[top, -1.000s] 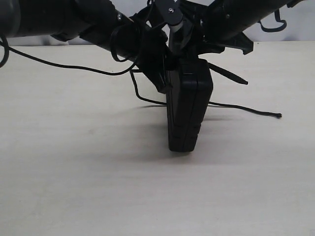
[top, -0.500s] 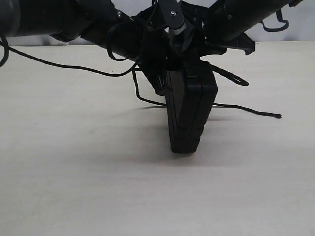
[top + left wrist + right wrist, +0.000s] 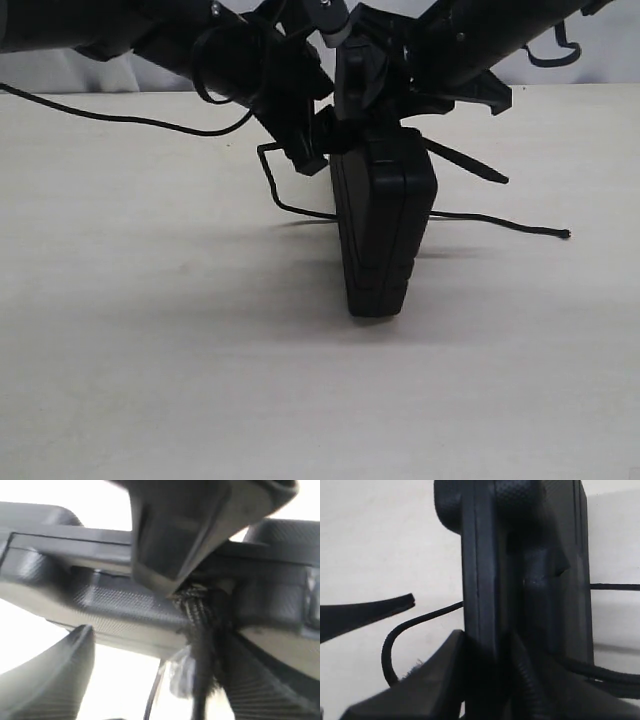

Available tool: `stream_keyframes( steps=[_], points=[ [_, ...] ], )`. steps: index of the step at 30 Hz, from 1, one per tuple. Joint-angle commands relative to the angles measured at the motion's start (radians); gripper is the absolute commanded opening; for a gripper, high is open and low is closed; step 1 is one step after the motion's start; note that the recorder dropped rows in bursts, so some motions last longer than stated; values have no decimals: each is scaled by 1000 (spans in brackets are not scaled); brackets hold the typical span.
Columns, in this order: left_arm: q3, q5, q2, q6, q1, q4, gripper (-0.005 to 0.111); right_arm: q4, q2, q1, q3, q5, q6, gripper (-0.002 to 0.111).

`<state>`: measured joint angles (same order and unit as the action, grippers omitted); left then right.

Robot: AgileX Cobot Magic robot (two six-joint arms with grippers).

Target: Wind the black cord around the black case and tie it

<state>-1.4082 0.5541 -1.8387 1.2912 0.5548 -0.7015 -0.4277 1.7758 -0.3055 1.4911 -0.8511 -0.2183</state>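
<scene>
Matte black plastic stands at the middle of the pale surface point(image 3: 150, 350): the black case point(image 3: 383, 230) is up on one narrow edge, tilted slightly; the right claw point(image 3: 482, 655) is clamped over its upper edge, one finger on each face. The left claw point(image 3: 157, 650) sits just left of the case top with its jaws standing apart, pinching nothing that I can see; a braided, frayed stretch of the black cord point(image 3: 197, 610) lies against one of its fingers. On the far side of the case the cord trails right along the surface to a small knotted tip, and on the left it rises in a loose bend towards the left claw. The case looks rigid and fairly light, but smooth, and likely to tip or pivot while on edge, so a firm hold on its top edge seems best; the cord is limp and light, with some friction from the braid, and is probably best taken just short of the knot.
</scene>
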Motion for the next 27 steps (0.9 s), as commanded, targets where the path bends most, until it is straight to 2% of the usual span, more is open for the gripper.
stream_keyframes(
  steps=[1,5,11,16,18,22,27],
  points=[
    [-2,140,59,-13,10,112,68,-28,12,-12,-3,-12,-4,4],
    [-2,241,72,-15,10,301,68,-28,12,-12,-3,-14,-4,4],
    [-2,122,67,-131,10,353,67,-28,12,-12,-3,-22,-4,4],
    [-2,123,30,-131,9,357,66,-27,12,-12,-3,-32,-4,4],
    [-2,122,17,-137,9,373,58,-24,12,-12,-3,-35,-4,4],
    [-2,120,15,-137,9,380,35,-24,12,-12,-3,-35,-4,4],
    [-2,75,13,-137,9,382,20,-19,12,-12,-3,-42,2,4]
  ],
)
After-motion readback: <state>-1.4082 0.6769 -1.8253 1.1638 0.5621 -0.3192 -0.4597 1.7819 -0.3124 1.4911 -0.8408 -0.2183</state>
